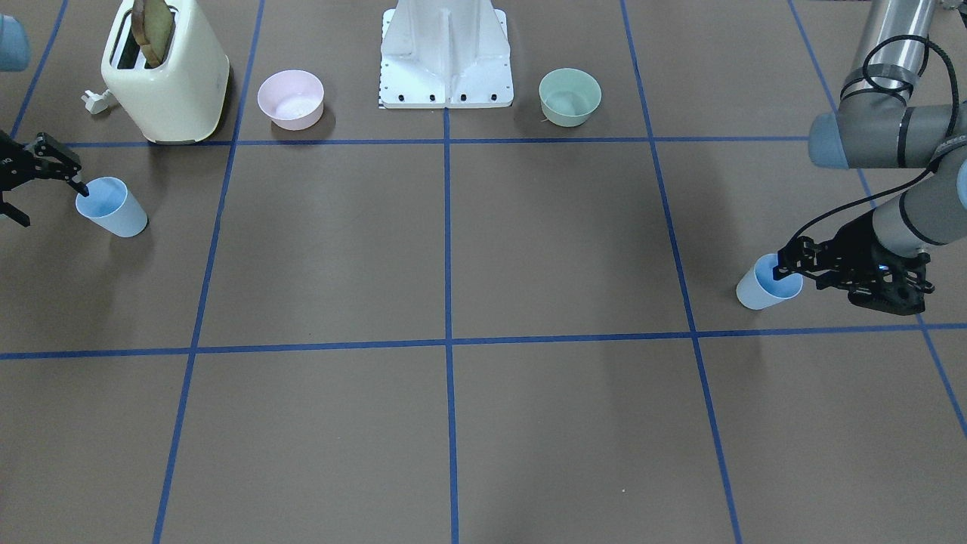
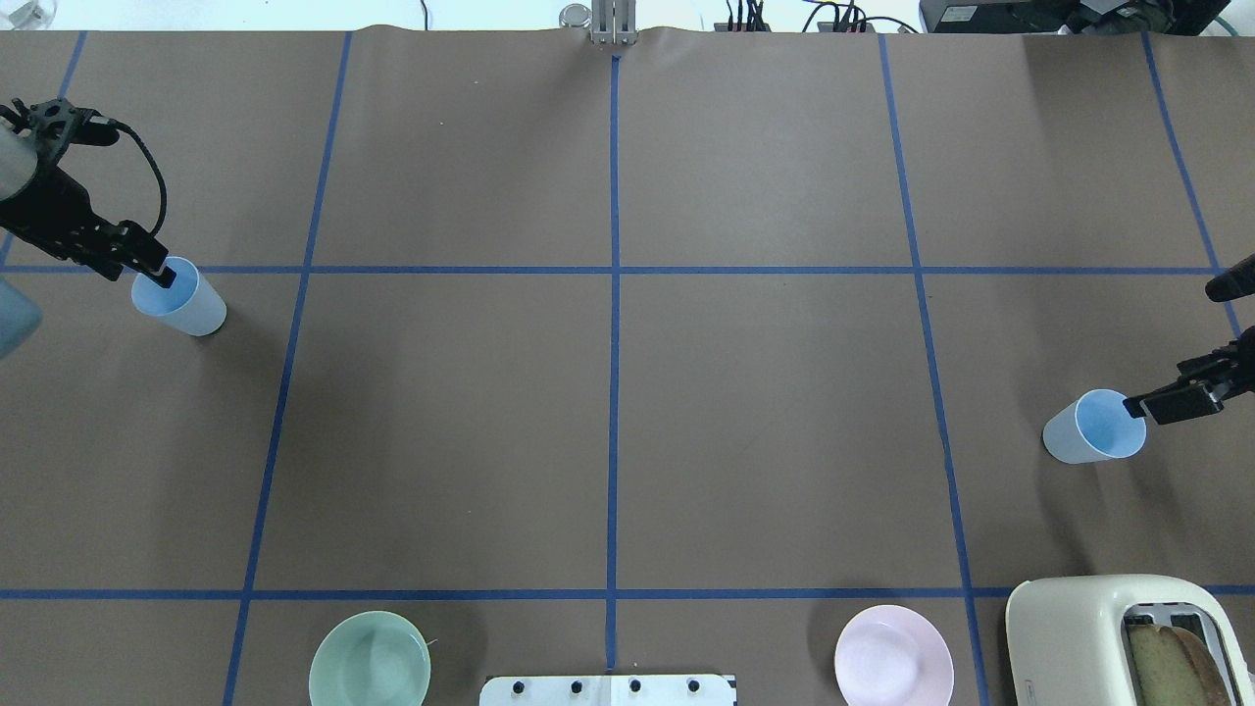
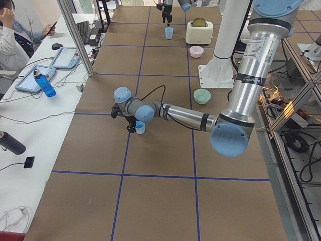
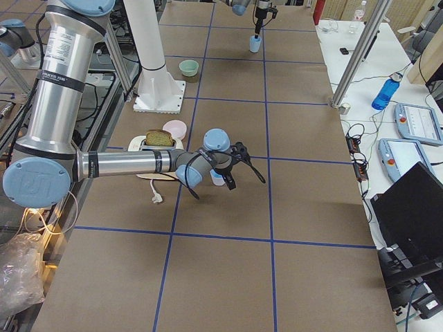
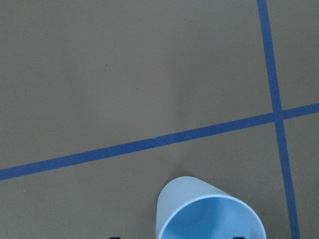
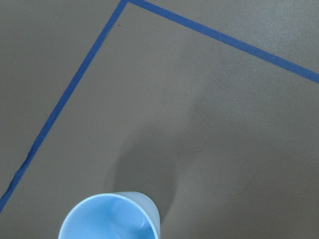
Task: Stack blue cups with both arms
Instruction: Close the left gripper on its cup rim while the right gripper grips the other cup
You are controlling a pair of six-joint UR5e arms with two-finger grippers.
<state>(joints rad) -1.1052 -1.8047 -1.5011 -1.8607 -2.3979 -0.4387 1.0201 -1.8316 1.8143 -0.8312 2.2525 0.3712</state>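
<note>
Two pale blue cups stand upright, far apart at opposite ends of the table. My left gripper [image 2: 157,273] hangs over the rim of one blue cup [image 2: 181,299], also seen in the front view [image 1: 767,283] with the left gripper [image 1: 787,266] beside it. Its jaws are open and straddle the rim. In the left wrist view the cup [image 5: 209,214] sits at the bottom edge. My right gripper [image 1: 49,204] is wide open, one fingertip [image 1: 78,188] at the rim of the other blue cup [image 1: 113,208]. That cup also shows in the overhead view [image 2: 1095,427] and the right wrist view [image 6: 112,216].
A cream toaster [image 1: 166,75] with a slice of bread stands near the right arm's cup. A pink bowl [image 1: 291,98] and a mint-green bowl [image 1: 570,96] flank the white pedestal base [image 1: 446,60]. Blue tape lines grid the brown table.
</note>
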